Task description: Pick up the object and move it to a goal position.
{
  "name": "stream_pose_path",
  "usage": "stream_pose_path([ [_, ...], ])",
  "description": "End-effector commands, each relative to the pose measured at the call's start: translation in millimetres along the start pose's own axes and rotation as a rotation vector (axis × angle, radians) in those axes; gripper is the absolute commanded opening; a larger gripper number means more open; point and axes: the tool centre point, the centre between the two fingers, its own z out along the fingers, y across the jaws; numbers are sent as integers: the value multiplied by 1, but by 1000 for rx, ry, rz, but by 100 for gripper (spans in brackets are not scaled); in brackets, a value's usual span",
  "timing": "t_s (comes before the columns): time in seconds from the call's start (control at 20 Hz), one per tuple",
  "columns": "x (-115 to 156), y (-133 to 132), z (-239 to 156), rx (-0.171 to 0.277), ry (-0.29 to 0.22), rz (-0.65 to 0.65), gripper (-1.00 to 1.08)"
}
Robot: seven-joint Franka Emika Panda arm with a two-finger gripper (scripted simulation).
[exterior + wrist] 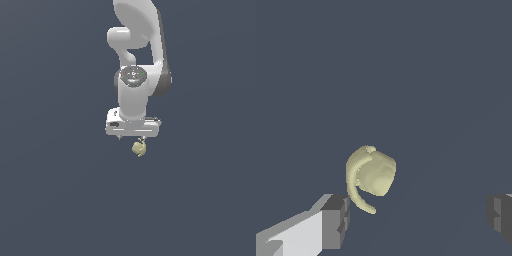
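The object (139,148) is a tiny pale yellow-green lump with a curled stem, just under the white hand in the exterior view. My gripper (132,138) points down above it, offset a little toward the exterior view's left. The wrist view shows the object (373,175) close to one dark finger pad (335,220), while the other pad (501,215) stands far off at the picture's edge. The gripper (416,217) is open and holds nothing. The object's stem curls toward the nearer finger; whether they touch I cannot tell.
A plain dark blue-grey surface (60,200) fills both views. The white arm (137,40) rises behind the hand in the exterior view. No other objects and no goal marker show.
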Motion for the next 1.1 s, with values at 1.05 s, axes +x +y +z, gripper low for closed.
stream_pose_path([
  [1.05,-16,-40,53,-2,18,423,100],
])
